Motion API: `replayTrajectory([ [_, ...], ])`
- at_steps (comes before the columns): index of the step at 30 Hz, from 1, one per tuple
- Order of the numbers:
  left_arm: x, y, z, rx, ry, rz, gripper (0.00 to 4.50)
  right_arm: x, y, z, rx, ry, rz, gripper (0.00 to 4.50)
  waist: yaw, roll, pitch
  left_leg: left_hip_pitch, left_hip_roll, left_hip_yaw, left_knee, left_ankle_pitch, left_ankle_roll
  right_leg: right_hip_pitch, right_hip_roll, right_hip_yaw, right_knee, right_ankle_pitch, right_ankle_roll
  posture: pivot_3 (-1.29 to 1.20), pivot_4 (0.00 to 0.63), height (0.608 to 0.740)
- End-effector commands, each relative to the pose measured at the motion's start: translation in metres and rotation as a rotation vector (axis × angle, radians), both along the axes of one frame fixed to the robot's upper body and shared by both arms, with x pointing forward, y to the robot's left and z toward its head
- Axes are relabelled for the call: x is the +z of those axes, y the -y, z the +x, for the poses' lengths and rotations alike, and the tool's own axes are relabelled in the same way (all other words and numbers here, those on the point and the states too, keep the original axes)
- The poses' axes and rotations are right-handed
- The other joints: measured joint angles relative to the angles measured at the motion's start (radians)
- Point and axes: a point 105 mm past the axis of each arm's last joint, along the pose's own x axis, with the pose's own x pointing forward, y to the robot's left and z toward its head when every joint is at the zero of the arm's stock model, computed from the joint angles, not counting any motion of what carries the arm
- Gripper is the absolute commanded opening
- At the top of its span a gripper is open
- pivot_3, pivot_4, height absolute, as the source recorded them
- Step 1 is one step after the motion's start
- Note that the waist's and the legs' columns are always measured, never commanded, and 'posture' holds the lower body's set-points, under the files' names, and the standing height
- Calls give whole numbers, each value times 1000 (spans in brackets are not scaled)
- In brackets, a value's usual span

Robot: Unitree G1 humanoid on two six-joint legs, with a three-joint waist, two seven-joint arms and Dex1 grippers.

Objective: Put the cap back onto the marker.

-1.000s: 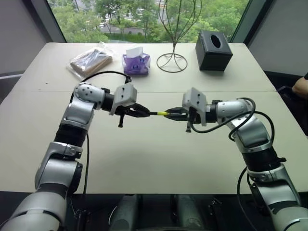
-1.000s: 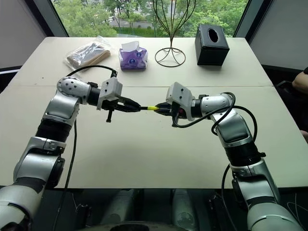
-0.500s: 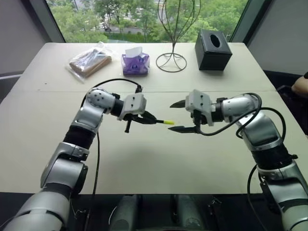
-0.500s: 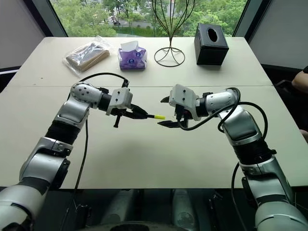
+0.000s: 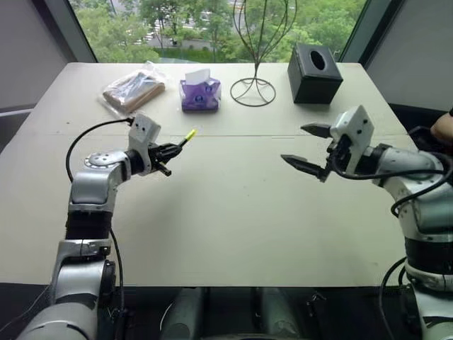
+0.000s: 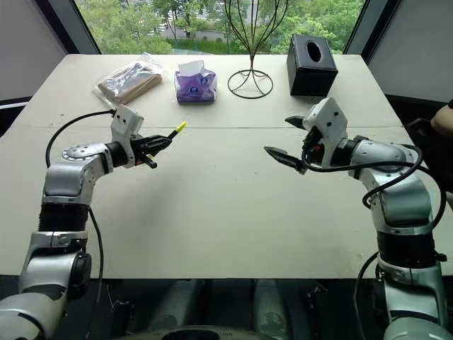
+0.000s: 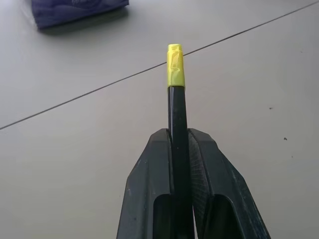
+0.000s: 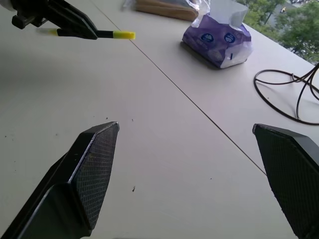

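The marker (image 7: 177,114), a slim black stick, is clamped between the shut fingers of my left gripper (image 5: 170,150) above the left half of the table. The yellow cap (image 7: 175,72) sits on the marker's free end, which points slightly down and away towards the back right of the table (image 5: 190,134). My right gripper (image 5: 296,144) hangs over the right half of the table, well apart from the marker. Its jaws stand wide open and hold nothing, as the right wrist view (image 8: 185,127) also shows.
At the back of the pale table (image 5: 233,212) stand a purple tissue pack (image 5: 200,92), a wire stand (image 5: 255,88), a black tissue box (image 5: 314,65) and a plastic-wrapped packet (image 5: 133,88). A person's hand (image 5: 444,126) shows at the right edge.
The right gripper opened, let go at the yellow cap and drew away to the right. The left gripper swung left with the capped marker and turned its end towards the back of the table.
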Motion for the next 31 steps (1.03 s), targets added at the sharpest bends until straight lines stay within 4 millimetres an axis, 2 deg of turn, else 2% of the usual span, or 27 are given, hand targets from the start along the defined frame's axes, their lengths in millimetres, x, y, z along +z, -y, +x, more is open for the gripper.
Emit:
replayTrajectory([
  [1,7,-12,-7,203,-8,-65,0,8,-10,-5,-2,54,23,4442,1,0,0,0,0,0,0,0,0,0,0,0,0,0,0,0,150,740],
  [5,-4,-14,-13,294,-34,-71,0,-2,-17,-6,25,28,14,4442,3,0,0,0,0,0,1,0,0,1,0,0,0,0,0,0,150,740],
  [10,-5,-21,-12,337,-22,-48,0,-3,-12,-2,25,31,-5,4442,3,0,0,1,-1,0,1,0,0,1,0,0,-1,0,0,0,150,740],
  [12,-4,-18,-12,326,-32,-85,974,-3,-10,-2,21,35,-10,4500,4,0,0,1,-1,0,1,0,0,1,0,0,-1,0,0,0,150,740],
  [13,-3,-17,-12,322,-32,-86,1244,-4,-9,-2,19,35,-12,4500,3,0,0,0,-1,0,1,0,0,1,0,0,-1,0,0,0,150,740],
  [19,-2,-12,-12,307,-28,-105,4326,-9,-3,-1,-6,30,-18,4500,4,0,0,0,-1,0,1,0,0,1,0,0,-1,-1,-2,0,150,740],
  [22,20,-12,-10,269,41,-171,4326,-9,4,1,-45,30,0,4500,4,0,0,0,-1,0,1,0,0,1,0,0,-1,-1,-2,0,150,740],
  [23,33,-14,-10,238,85,-180,4326,-9,9,2,-66,29,18,4500,4,-1,0,0,-1,0,1,0,0,1,0,0,-2,-1,-2,0,150,740],
  [26,64,-28,-15,151,183,-149,4326,-3,24,4,-160,44,104,4500,3,-1,0,0,0,0,0,0,0,1,0,0,-1,-2,-4,0,150,740],
  [28,70,-38,-18,129,205,-117,4326,-3,31,5,-206,47,140,4500,-2,0,0,0,0,1,0,0,0,1,0,0,-2,-2,-4,0,150,740],
  [31,65,-66,-27,118,218,-8,4326,-11,43,3,-317,50,205,4500,-1,0,0,1,0,2,-3,0,0,1,0,0,-4,-2,-4,0,150,740],
])
